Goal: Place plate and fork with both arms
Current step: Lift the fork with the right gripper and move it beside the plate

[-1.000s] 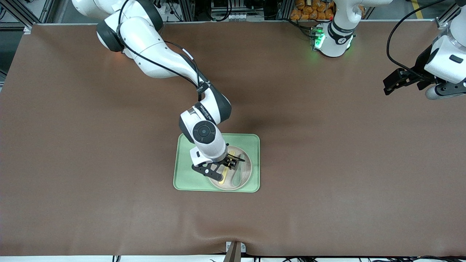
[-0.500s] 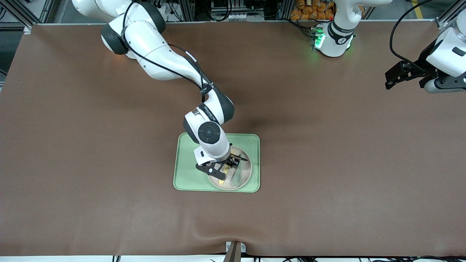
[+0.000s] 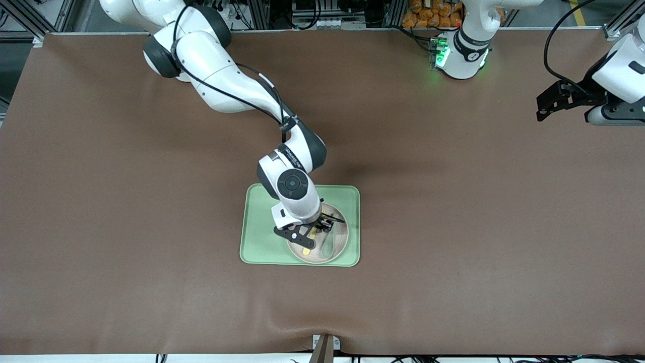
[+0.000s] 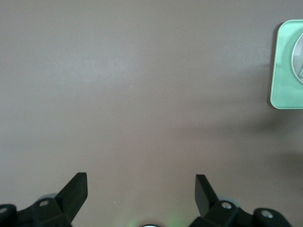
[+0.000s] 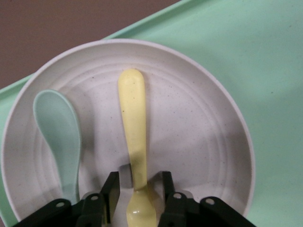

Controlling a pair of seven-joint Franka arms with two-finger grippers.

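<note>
A brown matte worktop (image 3: 453, 227) carries a rectangular light-green tray (image 3: 257, 242) holding the round off-white plate (image 5: 189, 123). On the plate lie a grey-green spoon (image 5: 59, 132) and the pale-yellow plastic fork (image 5: 135, 137), its tines hidden. The right hand (image 5: 138, 191) straddles the fork's neck, fingers narrowed but not clearly clamping. The left hand (image 4: 141, 189) waits, spread wide, over bare worktop.

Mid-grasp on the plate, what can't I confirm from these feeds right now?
- Fork tines: right wrist view, cut off at the frame edge under the right end effector. Contact of its fingers on the handle is unclear.
- Spoon handle end: hidden by the same end effector's body.
- Plate and tray: front view, partly covered by the right arm.
- Left end effector, open over bare table: only its fingertips show in the left wrist view.
</note>
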